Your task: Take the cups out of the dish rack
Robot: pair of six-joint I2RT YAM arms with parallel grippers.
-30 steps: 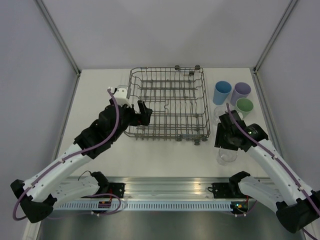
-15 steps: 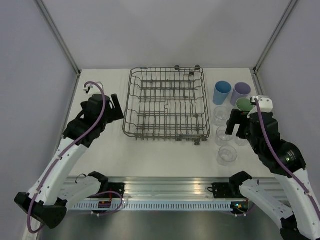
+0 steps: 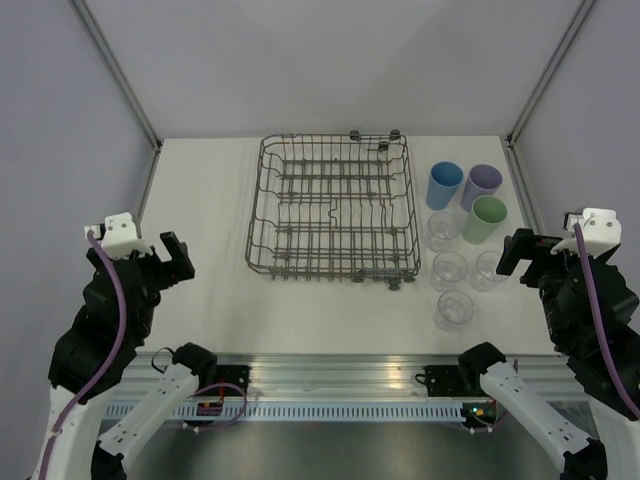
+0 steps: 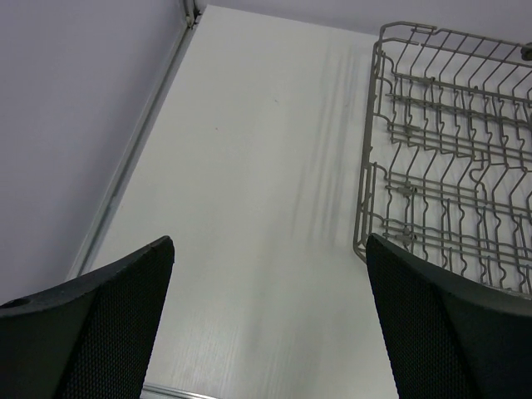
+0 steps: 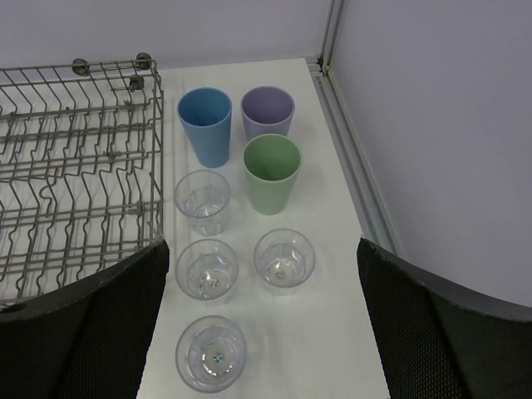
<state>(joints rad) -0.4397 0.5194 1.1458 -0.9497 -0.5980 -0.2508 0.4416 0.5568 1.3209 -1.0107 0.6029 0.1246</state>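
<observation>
The dish rack (image 3: 332, 208) looks empty; all 7 cups (image 3: 447, 270) stand upright on the surface (image 3: 200, 200) just right of it. The left pincer (image 3: 160, 262) and right pincer (image 3: 535, 250) hang wide, holding nothing. Unloading appears finished, so no further pick seems needed.

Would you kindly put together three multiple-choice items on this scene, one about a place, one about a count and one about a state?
1. Relative to the dish rack, where do the cups stand?
A) inside it
B) on the table to its right
C) on the table to its left

2. How many clear cups are there?
A) two
B) three
C) four

3. The right tool is:
A) open and empty
B) shut on the green cup
C) shut on a clear cup

Answers:
1 B, since every cup stands on the table to the right of the rack, which holds none.
2 C, since the right wrist view shows four.
3 A, since it stands wide with nothing in it.
</observation>
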